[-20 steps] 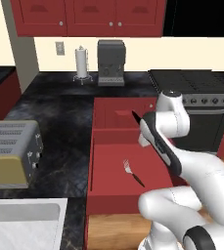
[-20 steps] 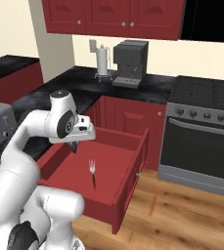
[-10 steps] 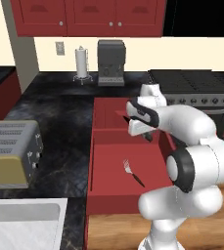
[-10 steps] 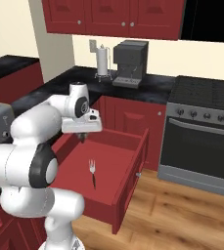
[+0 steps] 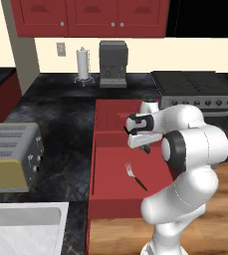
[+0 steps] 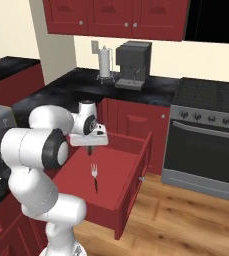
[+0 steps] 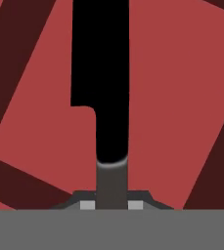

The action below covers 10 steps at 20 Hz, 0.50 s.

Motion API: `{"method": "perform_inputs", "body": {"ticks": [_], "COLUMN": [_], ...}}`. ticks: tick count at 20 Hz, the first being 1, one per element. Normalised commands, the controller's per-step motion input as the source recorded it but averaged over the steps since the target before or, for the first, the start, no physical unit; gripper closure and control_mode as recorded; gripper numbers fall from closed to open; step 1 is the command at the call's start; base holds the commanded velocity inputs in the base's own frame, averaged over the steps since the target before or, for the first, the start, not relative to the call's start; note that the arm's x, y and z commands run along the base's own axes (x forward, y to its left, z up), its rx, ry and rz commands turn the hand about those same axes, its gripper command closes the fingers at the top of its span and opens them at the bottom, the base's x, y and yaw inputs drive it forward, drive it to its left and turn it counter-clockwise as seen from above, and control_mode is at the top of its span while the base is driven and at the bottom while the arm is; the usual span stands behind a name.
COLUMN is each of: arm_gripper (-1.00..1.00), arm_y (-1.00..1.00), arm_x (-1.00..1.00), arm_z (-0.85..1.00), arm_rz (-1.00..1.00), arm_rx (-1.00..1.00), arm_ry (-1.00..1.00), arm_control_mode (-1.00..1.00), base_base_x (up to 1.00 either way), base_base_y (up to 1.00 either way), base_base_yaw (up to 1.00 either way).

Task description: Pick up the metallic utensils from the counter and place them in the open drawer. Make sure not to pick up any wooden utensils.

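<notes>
My gripper (image 5: 144, 147) (image 6: 89, 148) hangs over the back part of the open drawer (image 5: 108, 164) (image 6: 132, 167), pointing down. It is shut on the slim black knife (image 7: 101, 88), one of the metallic utensils, held by its grey end with the dark length sticking out level above the red drawer floor (image 7: 177, 97). In the hand view the gripper (image 7: 111, 204) sits at the bottom edge. The silver fork (image 5: 132, 173) (image 6: 93, 174) lies flat on the drawer floor, nearer the drawer front. The black stone counter (image 5: 60, 124) (image 6: 71, 87) runs to the left of the drawer. The wooden utensils are out of view.
A toaster (image 5: 11, 157) and a sink (image 5: 21, 226) sit on the near left counter. A coffee machine (image 5: 113, 64) and a paper towel holder (image 5: 83, 64) stand at the back. The stove (image 5: 200, 87) (image 6: 206, 130) is right of the drawer.
The arm has swung and folded back over the drawer, and the hand with the knife has come down a little toward the drawer. The fork has stayed where it lay.
</notes>
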Motion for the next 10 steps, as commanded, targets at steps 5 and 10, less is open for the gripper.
{"method": "perform_inputs", "body": {"ticks": [5,10], "arm_gripper": [1.0,1.0], "arm_y": [-0.35,-0.18], "arm_x": [-0.26,0.0], "arm_z": [-0.66,-0.73], "arm_rz": [0.0,0.0], "arm_rx": [0.02,0.0], "arm_ry": [-0.07,0.0], "arm_control_mode": [-1.0,-1.0], "base_base_x": [0.0,0.0], "base_base_y": [0.0,0.0], "base_base_yaw": [0.0,0.0]}}
